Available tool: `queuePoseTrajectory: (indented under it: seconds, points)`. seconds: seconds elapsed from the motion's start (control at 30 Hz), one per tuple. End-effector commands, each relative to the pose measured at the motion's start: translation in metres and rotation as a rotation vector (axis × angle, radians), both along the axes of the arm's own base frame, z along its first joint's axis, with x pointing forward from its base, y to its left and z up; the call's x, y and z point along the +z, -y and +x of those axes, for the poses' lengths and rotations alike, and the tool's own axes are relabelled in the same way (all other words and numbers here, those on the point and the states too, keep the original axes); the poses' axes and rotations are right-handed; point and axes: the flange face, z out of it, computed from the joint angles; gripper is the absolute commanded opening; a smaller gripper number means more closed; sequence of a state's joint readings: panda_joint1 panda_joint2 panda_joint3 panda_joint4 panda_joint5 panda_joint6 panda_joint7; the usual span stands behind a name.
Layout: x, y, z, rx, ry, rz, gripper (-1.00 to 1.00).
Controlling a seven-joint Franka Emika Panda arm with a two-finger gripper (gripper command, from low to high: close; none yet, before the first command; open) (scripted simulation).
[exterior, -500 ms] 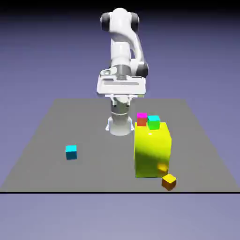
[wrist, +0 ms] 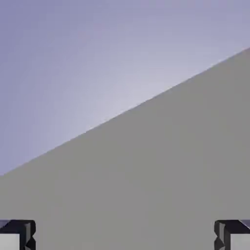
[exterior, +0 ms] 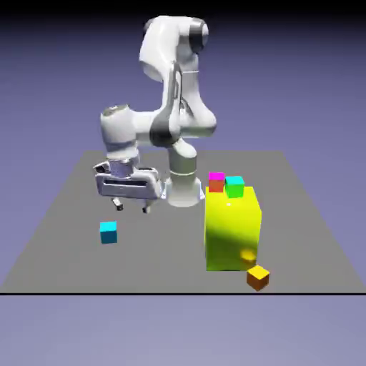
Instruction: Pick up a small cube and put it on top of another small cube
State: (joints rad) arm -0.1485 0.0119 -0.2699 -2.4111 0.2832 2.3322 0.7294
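A tiny all-cyan small cube (exterior: pixel 108 231) lies on the grey table (exterior: pixel 71 257) toward the exterior view's left. My gripper (exterior: pixel 131 207) hangs open above the table, just behind and slightly right of that cube, with nothing between its fingers. In the hand view the two fingertips (wrist: pixel 17 235) stand far apart at the bottom corners, and only bare grey table (wrist: pixel 161 185) and backdrop show; no cube appears there.
A big yellow block (exterior: pixel 232 229) stands right of centre, carrying a magenta-topped orange cube (exterior: pixel 216 181) and a cyan-topped green cube (exterior: pixel 234 186). An orange cube (exterior: pixel 257 277) lies at the block's front right corner near the table's front edge.
The arm has swung from the table's middle toward the exterior view's left and lowered, bringing the open gripper close to the all-cyan cube. No cube has moved.
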Motion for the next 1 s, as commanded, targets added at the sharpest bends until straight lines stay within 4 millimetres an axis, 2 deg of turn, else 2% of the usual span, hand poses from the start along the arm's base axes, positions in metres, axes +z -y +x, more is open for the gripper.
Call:
queuePoseTrajectory:
  seconds: [0.0,0.17,0.4,0.77,0.83,0.93,0.97]
  points:
    - [-0.01,0.011,-0.002,-0.031,-0.042,0.031,0.0]
    - [-0.058,0.064,-0.02,-0.184,-0.235,0.191,0.0]
    - [-0.116,0.127,-0.058,-0.385,-0.458,0.419,0.0]
    - [-0.184,0.203,-0.131,-0.649,-0.708,0.775,0.0]
    - [-0.188,0.207,-0.136,-0.663,-0.721,0.796,0.0]
    - [-0.223,0.169,-0.141,-0.662,-0.72,0.797,0.0]
    - [-0.229,0.162,-0.143,-0.662,-0.721,0.797,0.0]
